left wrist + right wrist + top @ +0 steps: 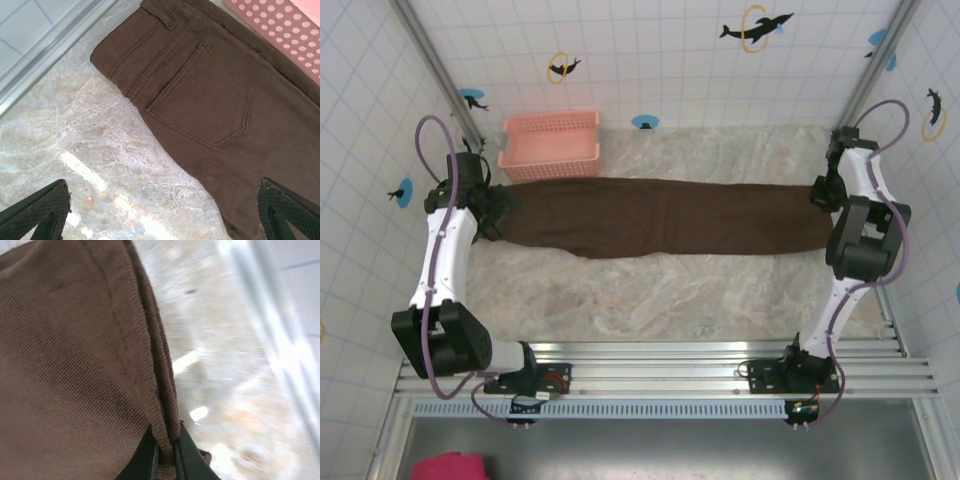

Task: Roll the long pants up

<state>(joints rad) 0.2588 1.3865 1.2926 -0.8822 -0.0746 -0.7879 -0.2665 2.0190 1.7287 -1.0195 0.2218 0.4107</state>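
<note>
White tiled walls with dolphin stickers (757,28) close in a marble-patterned table (670,290). Across its far half the pants (660,215) lie flat and stretched out from the left edge to the right edge, folded lengthwise into one long brown band. The waist end is at the left and the hem end at the right. A pink basket (552,140) sits in the far left corner, its near side touching the pants' far edge.

At the waist end is the left gripper (498,215), spread wide. In its wrist view one finger (40,210) hangs over bare table and the other over the fabric, below the back pocket (205,100); neither grips cloth. The right gripper (823,190) is at the hem end by the right edge. Its wrist view shows the fingers (145,460) pinched narrowly together on the folded hem, with cloth bunched between them.

A pink cloth lump (450,465) lies off the table, at the near left.
</note>
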